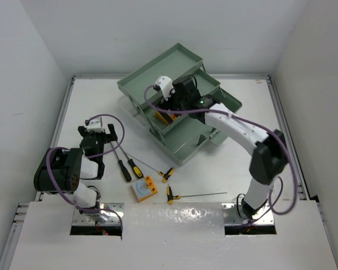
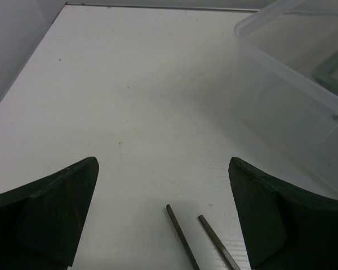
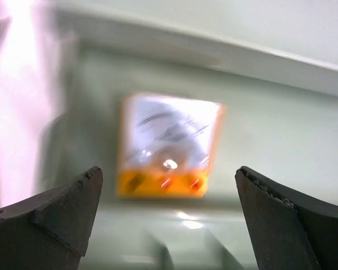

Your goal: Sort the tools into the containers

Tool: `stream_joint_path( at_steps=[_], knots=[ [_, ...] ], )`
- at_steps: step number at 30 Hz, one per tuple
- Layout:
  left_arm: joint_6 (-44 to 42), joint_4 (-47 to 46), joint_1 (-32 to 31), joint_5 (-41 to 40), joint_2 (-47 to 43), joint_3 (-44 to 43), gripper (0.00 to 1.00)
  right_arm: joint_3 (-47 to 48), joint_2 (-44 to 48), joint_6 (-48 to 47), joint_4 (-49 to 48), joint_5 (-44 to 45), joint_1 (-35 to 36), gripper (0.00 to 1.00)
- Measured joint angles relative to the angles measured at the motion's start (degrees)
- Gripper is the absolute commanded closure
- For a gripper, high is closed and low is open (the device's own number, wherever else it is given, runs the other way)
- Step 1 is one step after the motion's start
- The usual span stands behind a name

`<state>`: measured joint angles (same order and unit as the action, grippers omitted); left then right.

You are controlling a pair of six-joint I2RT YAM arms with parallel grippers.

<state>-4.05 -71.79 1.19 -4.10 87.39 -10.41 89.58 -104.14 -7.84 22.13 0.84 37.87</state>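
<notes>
Meter (image 3: 169, 135) lies in tray (image 3: 270, 135) beneath my wide-open right claw (image 3: 168, 169); rising carelessly, I might clip the upper tray (image 1: 169, 67).

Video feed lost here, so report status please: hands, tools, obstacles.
Left hand open over two screwdriver shafts, translucent lid nearby. Right hand open above orange meter in green tray.
</notes>
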Motion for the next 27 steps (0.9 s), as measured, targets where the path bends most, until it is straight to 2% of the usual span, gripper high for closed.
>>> stream_joint_path(
  at_steps=[2, 4, 8, 10, 13, 20, 27],
  knots=[
    [0.0, 0.0, 0.0, 0.0, 0.0, 0.0, 0.04, -4.2, 5.8, -4.6, 0.0, 0.8, 2.9, 0.01],
    [0.0, 0.0, 0.0, 0.0, 0.0, 0.0, 0.04, -9.9, 12.2, -11.6, 0.2, -1.2, 9.0, 0.01],
    [0.0, 0.0, 0.0, 0.0, 0.0, 0.0, 0.04, -18.6, 17.8, -21.8, 1.6, -15.0, 22.3, 0.01],
    [0.0, 0.0, 0.0, 0.0, 0.0, 0.0, 0.04, -20.9, 16.5, -24.7, 3.1, -19.2, 24.7, 0.01],
    [0.0, 0.0, 0.0, 0.0, 0.0, 0.0, 0.04, -21.3, 11.2, -28.3, 5.1, -20.0, 25.8, 0.01],
    [0.0, 0.0, 0.0, 0.0, 0.0, 0.0, 0.04, -15.4, -4.6, -32.1, 8.1, -20.6, 30.1, 0.01],
    [0.0, 0.0, 0.0, 0.0, 0.0, 0.0, 0.04, -15.1, -6.4, -30.5, 2.9, -20.9, 30.8, 0.01]
  ],
)
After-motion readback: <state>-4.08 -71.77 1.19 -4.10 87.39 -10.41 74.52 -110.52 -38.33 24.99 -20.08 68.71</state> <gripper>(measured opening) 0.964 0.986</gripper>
